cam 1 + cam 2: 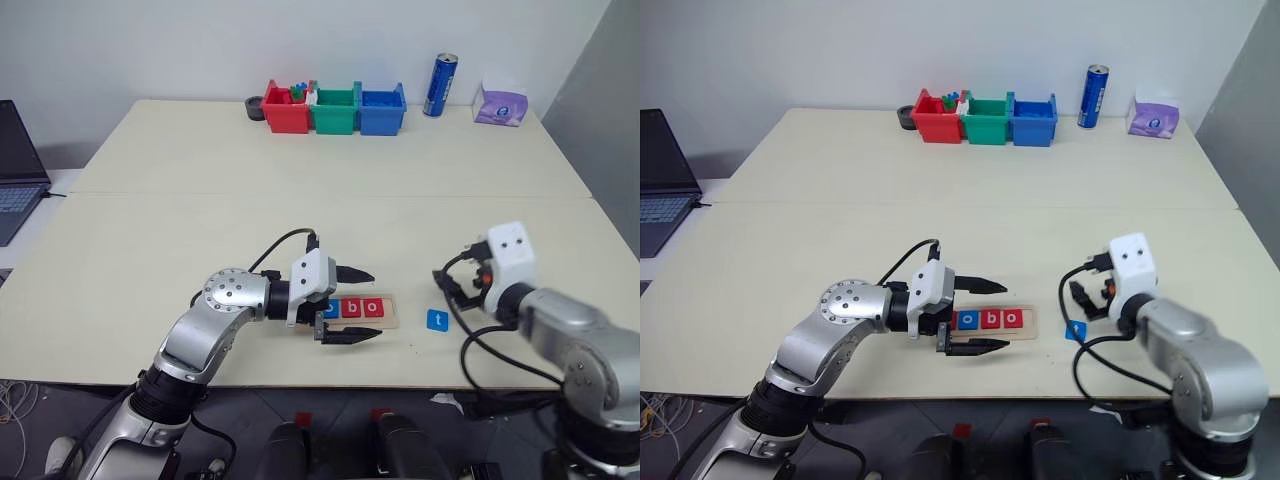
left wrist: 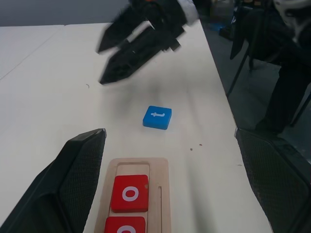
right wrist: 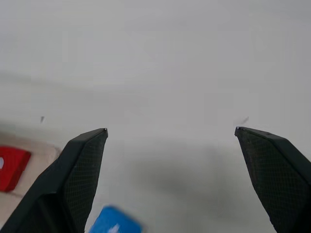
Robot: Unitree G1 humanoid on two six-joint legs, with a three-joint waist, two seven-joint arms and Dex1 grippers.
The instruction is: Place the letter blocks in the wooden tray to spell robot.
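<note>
Hidden: the left end of the wooden tray (image 1: 392, 318) lies behind the left pincer (image 1: 360, 305), so its first tiles cannot be read from the head views.
Readable: a blue "o" block (image 1: 332, 308), partly covered, and two red tiles, of which the red "o" block (image 1: 372, 306) is plain.
Tray: at the counter's near edge; its right-hand slot (image 2: 132, 168) stands bare.
Blue "t" block (image 1: 437, 320): flat on the counter just right of the tray, apart from it.
Left pincer: open, gripping nothing, its fingers straddling the tray.
Right pincer (image 1: 452, 287): open wide and bare, held above the counter to the right of the tray, near the "t" block.
Counter (image 1: 300, 200): pale cream, with a seam running across it beyond the tray.
Far edge: red bin (image 1: 285, 108), green bin (image 1: 334, 110), blue bin (image 1: 382, 108), a blue can (image 1: 440, 85), a purple pack (image 1: 500, 103).
Left of the tray: a laptop (image 1: 18, 165), cut off by the frame.
Room: a plain pale wall behind.
</note>
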